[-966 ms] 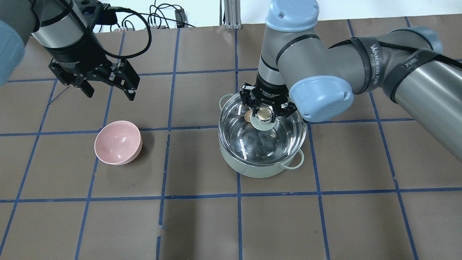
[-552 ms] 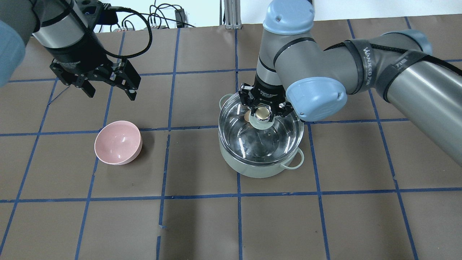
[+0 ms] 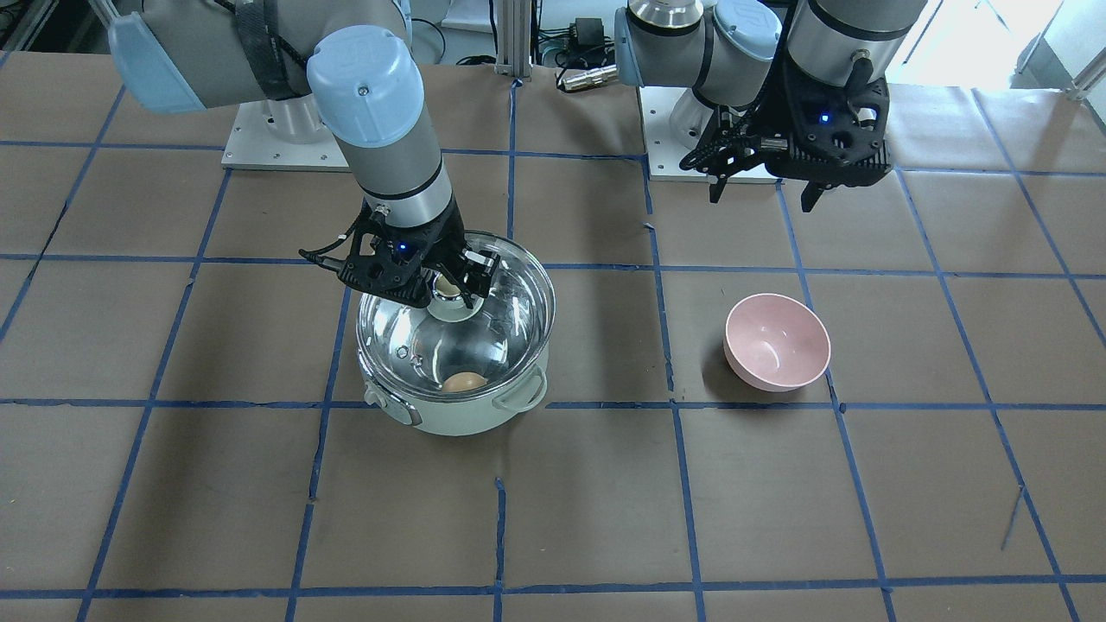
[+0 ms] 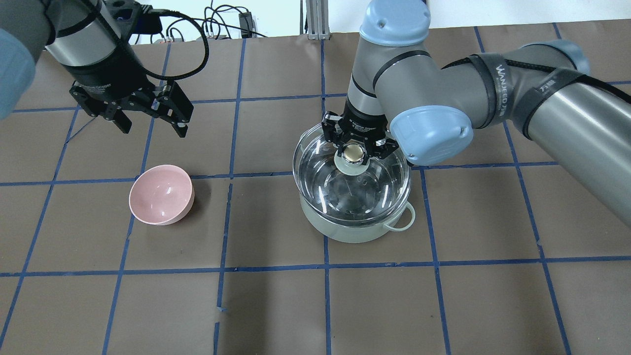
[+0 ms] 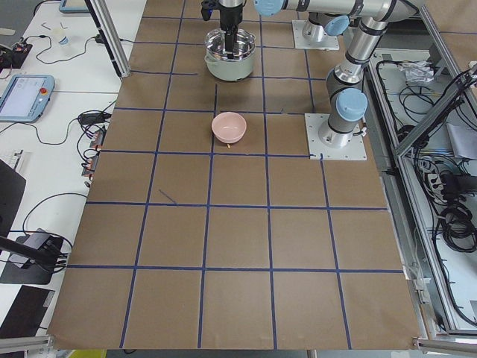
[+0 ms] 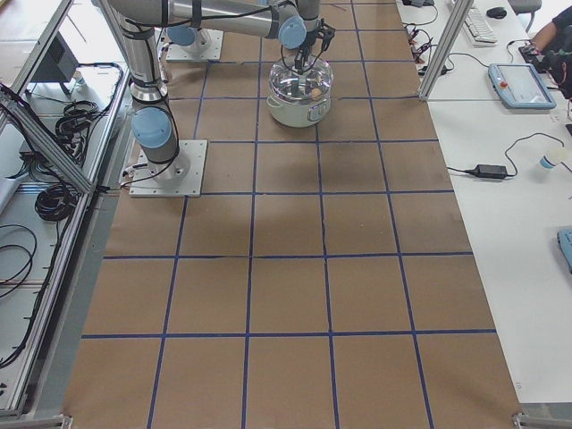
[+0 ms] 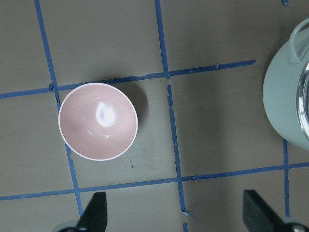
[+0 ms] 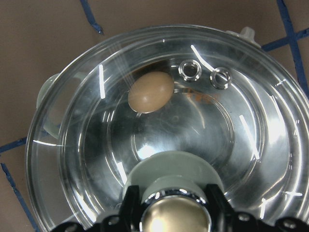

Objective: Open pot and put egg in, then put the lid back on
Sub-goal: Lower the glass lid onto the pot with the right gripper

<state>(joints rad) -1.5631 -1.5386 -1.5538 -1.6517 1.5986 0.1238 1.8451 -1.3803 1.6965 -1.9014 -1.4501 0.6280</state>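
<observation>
The pale mint-green pot [image 4: 345, 234] stands right of the table's middle; it also shows in the front view [image 3: 458, 422]. The light-brown egg [image 3: 464, 381] lies inside it, seen through the glass in the right wrist view [image 8: 150, 92]. My right gripper [image 4: 352, 150] is shut on the golden knob [image 4: 352, 154] of the glass lid [image 4: 379, 192]. It holds the lid tilted over the pot, shifted a little off centre. I cannot tell if the lid rim touches the pot. My left gripper [image 4: 150, 123] is open and empty, above the table beyond the pink bowl.
A pink bowl [image 4: 161, 195] stands empty left of the pot, also in the left wrist view [image 7: 98, 122]. Blue tape lines cross the brown table. Cables and a metal post lie along the far edge [image 4: 315, 24].
My right gripper has carried the lid a little to the left over the pot; the egg is now hidden behind the knob in the overhead view. The left arm has barely moved.
</observation>
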